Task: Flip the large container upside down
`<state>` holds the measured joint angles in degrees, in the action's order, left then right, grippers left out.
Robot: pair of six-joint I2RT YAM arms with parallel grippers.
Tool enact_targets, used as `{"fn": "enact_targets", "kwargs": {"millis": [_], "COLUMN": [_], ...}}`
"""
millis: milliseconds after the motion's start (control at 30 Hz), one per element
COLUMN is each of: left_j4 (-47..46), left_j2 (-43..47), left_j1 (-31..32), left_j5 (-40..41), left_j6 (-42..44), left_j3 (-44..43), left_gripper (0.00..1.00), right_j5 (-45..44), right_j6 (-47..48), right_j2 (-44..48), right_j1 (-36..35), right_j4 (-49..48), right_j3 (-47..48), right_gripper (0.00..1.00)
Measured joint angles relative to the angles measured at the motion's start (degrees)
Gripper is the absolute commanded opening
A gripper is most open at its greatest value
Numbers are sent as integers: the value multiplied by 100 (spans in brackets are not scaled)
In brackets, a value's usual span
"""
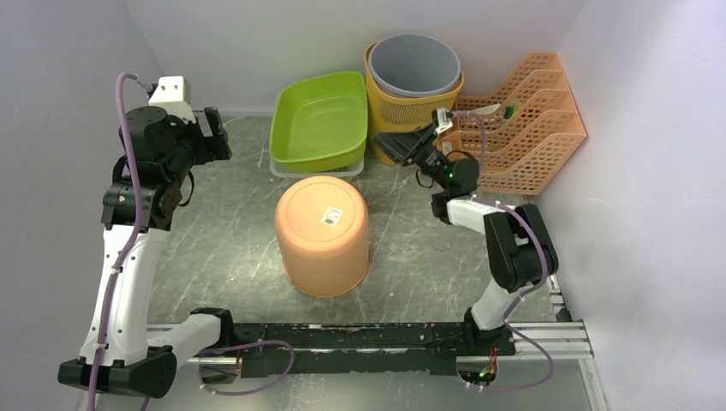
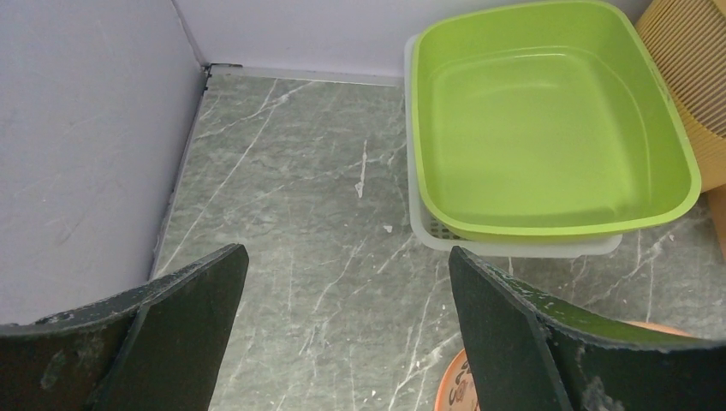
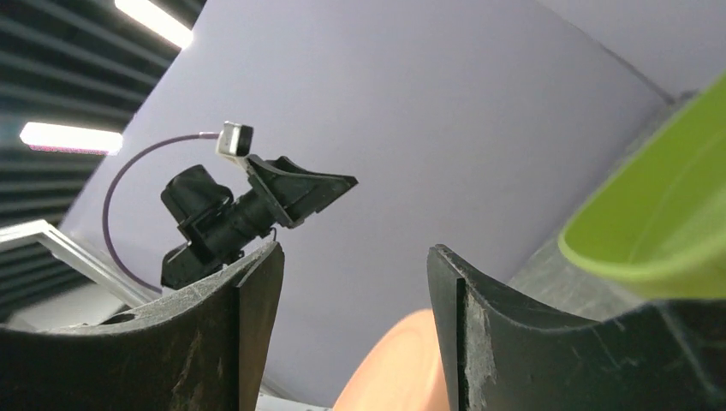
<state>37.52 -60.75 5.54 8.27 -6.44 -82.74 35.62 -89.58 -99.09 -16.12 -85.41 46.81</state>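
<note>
The large container is an orange bucket [image 1: 323, 233] standing mouth down in the middle of the table, its flat base with a white label facing up. A sliver of it shows in the left wrist view [image 2: 458, 390] and in the right wrist view [image 3: 398, 368]. My left gripper [image 1: 221, 134] is open and empty, raised at the far left, well clear of the bucket; in its wrist view [image 2: 347, 282] the jaws stand wide apart over bare table. My right gripper [image 1: 387, 144] is open and empty, raised beyond the bucket on its right; its wrist view [image 3: 355, 257] looks across at the left arm.
A green tray [image 1: 318, 120] sits on a white basket at the back centre. A yellow basket [image 1: 385, 107] holding a grey bucket [image 1: 415, 64] stands to its right. An orange file rack [image 1: 522, 120] is at the back right. Walls close in on three sides.
</note>
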Motion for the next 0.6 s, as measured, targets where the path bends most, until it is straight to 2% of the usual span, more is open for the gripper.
{"fn": "enact_targets", "kwargs": {"millis": [167,267,433,600], "left_j4": [-33,-79,-144,-219], "left_j2": [-26,-90,-299,-417], "left_j1": [0,0,0,-4], "left_j5": [-109,-195,-345,-511], "left_j6": [-13,-50,-70,-109], "left_j3": [13,48,85,107], "left_gripper": [99,99,98,97], "right_j5": [273,-103,-1891,-3543], "right_j6": [1283,2540,4507,5407], "right_j2": [769,1388,2323,3150], "right_j1": [-2,-72,-599,-1220], "right_j4": [1722,3530,6544,8249], "right_j3": [680,756,752,299], "right_gripper": [63,63,63,63]}}
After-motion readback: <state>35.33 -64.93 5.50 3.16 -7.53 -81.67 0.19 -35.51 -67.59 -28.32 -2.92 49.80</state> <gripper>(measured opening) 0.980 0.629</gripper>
